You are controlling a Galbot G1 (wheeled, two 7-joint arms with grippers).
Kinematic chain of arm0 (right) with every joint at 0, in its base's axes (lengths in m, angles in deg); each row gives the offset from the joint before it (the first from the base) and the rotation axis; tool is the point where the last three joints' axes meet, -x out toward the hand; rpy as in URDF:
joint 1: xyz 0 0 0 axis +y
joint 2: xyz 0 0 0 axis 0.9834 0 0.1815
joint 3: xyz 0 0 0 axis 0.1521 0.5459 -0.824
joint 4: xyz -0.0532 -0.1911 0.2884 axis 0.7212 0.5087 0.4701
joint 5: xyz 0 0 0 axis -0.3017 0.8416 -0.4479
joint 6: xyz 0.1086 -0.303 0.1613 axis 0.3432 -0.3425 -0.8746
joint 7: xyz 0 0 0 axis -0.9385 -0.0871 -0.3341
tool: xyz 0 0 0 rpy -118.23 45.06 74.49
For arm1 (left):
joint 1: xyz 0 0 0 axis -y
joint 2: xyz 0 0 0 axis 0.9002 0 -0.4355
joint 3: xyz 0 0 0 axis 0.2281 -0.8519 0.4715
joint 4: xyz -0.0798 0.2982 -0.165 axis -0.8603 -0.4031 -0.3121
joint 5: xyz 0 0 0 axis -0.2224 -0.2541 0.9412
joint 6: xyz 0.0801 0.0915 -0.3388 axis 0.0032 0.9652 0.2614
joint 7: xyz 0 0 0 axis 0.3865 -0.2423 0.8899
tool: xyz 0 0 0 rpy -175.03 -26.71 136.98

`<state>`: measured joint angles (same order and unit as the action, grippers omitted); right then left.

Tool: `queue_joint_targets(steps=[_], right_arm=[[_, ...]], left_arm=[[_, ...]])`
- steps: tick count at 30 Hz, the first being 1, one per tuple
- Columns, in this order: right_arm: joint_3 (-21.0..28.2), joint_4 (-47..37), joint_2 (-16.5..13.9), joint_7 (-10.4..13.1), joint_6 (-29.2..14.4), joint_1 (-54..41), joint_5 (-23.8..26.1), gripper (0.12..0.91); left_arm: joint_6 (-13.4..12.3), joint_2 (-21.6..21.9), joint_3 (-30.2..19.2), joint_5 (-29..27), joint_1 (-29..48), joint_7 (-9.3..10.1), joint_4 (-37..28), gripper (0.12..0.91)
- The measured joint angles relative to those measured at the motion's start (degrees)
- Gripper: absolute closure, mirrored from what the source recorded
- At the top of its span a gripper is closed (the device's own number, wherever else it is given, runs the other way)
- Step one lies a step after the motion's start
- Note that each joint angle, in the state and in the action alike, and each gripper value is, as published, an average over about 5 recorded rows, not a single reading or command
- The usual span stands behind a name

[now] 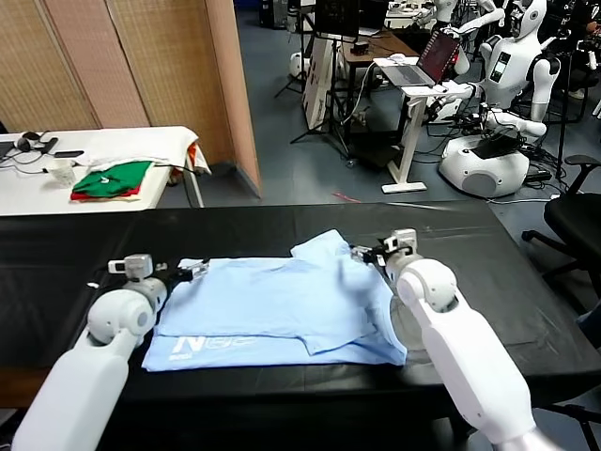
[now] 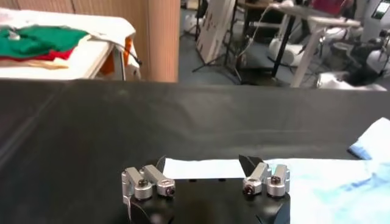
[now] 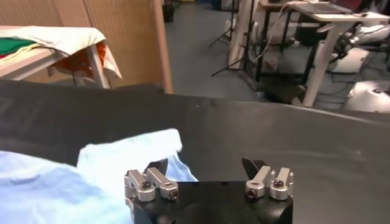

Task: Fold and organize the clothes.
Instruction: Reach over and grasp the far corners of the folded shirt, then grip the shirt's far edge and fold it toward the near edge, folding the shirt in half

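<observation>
The clothes are one pale light-blue T-shirt [image 1: 272, 301], lying partly folded on the black table [image 1: 75, 244], with white lettering near its front left corner. My left gripper [image 1: 192, 272] hovers open at the shirt's far left edge. In the left wrist view that gripper [image 2: 204, 163] has a strip of the shirt [image 2: 329, 182] lying below its spread fingers. My right gripper [image 1: 366, 254] is open at the shirt's far right sleeve. The right wrist view shows it [image 3: 205, 165] with the sleeve [image 3: 116, 161] under one finger and bare table under the other.
A white table [image 1: 141, 141] at the back left holds green and red garments [image 1: 111, 178] and small items. A wooden partition [image 1: 141, 56] stands behind it. Other robots [image 1: 493, 141] and a laptop desk [image 1: 423, 70] fill the back right. An office chair [image 1: 577, 221] stands at the right.
</observation>
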<state>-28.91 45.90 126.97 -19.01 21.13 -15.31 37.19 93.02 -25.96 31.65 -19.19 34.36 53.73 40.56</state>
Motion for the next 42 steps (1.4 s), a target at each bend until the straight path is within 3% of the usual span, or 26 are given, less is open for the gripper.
queue_joint_targets(steps=[10, 15, 18, 21, 27, 30, 34, 37, 42], right_arm=[[1.56, -4.36, 1.43, -0.20, 0.00, -2.20, 0.00, 0.121], [1.97, -5.78, 2.13, -0.63, 0.00, -2.57, -0.01, 0.165], [2.12, -6.47, 2.41, -0.90, 0.00, -2.61, -0.02, 0.204], [2.24, -7.07, 2.58, -1.24, 0.00, -2.61, -0.01, 0.284], [2.36, -7.23, 2.63, -1.47, 0.00, -2.63, 0.00, 0.637], [2.28, -6.96, 2.57, -1.59, 0.00, -2.48, 0.00, 0.769], [1.82, -6.18, 2.23, -2.54, -0.02, -1.95, 0.00, 0.848], [1.41, -5.34, 1.75, -3.40, -1.20, -1.42, 0.04, 0.876], [0.46, -2.68, 0.44, -4.71, -6.84, 0.19, 0.93, 0.883]], left_arm=[[-0.31, -0.44, -0.41, 1.60, 3.22, 0.39, -4.52, 0.123], [-0.35, -0.56, -0.50, 1.88, 3.92, 0.84, -6.15, 0.141], [0.07, -0.53, -0.55, 1.92, 3.71, 0.86, -6.47, 0.253], [0.39, -0.61, -0.53, 2.09, 3.43, 0.84, -6.78, 0.432], [0.40, -0.84, -0.48, 2.16, 3.36, 0.64, -7.51, 0.769], [0.32, -0.89, -0.48, 2.05, 3.53, 0.55, -7.81, 0.832], [-0.24, -0.89, -0.37, 2.08, 3.53, 0.52, -7.68, 0.873], [-0.67, -0.68, 0.02, 2.25, 3.11, 0.55, -6.81, 0.880], [-0.88, 0.23, 1.03, 2.81, 1.46, 0.71, -3.64, 0.879]])
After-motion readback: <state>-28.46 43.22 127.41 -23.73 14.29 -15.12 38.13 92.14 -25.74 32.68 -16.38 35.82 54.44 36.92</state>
